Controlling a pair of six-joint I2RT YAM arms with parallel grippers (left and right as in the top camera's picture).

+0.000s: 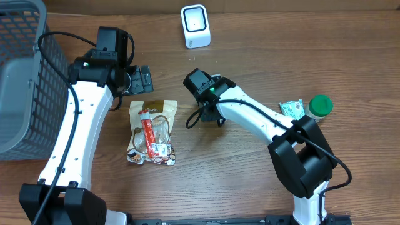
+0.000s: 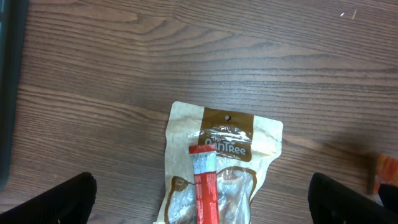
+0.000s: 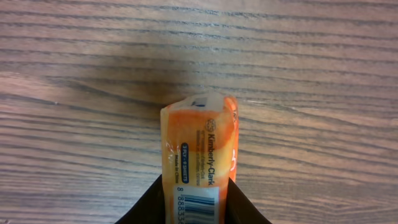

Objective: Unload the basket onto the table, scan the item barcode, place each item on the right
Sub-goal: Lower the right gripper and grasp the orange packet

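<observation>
In the right wrist view an orange Kimberly-Clark tissue pack [image 3: 200, 140] stands between the black fingers, just above the wooden table. My right gripper [image 3: 196, 200] is shut on its lower end. The pack's barcode [image 3: 198, 208] faces the camera at the bottom edge. From overhead the right gripper [image 1: 210, 114] sits mid-table and hides the pack. The white scanner [image 1: 195, 26] stands at the far edge, apart from both arms. My left gripper [image 2: 202, 199] hangs open above a snack bag [image 2: 221, 165], with nothing between its fingers.
A grey mesh basket [image 1: 25, 81] fills the left edge. The snack bag [image 1: 152, 131] with a red stick lies between the arms. A green-lidded bottle [image 1: 320, 106] and a green packet [image 1: 290, 109] sit at the right.
</observation>
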